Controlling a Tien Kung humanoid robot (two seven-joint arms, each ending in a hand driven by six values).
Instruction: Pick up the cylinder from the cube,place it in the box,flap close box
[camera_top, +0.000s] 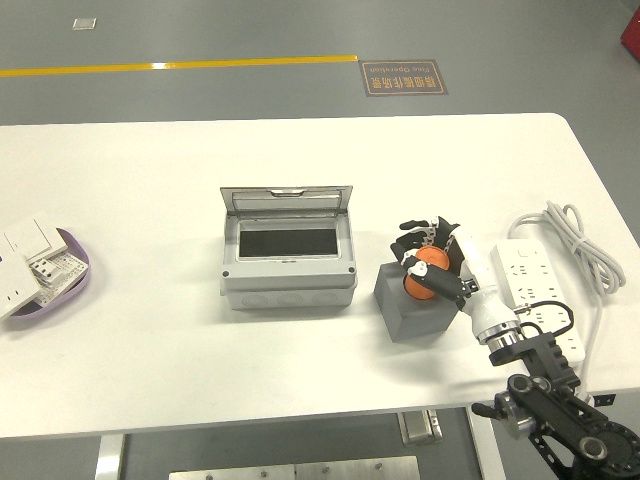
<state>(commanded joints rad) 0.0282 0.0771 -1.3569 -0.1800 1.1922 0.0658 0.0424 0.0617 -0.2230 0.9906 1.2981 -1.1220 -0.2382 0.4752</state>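
1. Head view: the right robot hand (430, 262) comes in from the lower right corner, its black arm and silver wrist angled up toward the middle of the table (300, 370).
2. Its fingers (412, 244) are curled around the orange cylinder (424, 272) and clamped on it.
3. The cylinder sits at the top of the grey cube (415, 305), right of centre on the table; whether it is touching the cube's top face or just above it cannot be told from here.
4. Just left of the cube stands the grey box (288, 268), its flap lid (287, 199) swung open and leaning away toward the far side, the dark inside showing.
5. On the right, just beside the arm, lies a white power strip (530, 275), its grey cable (580, 245) looped at the far right.
6. Far to the left, at the table's edge, a purple bowl (75, 262) holds white switch plates (25, 250).
7. Beyond the table, the grey floor carries a yellow line (180, 66) and a brown floor sign (403, 77).
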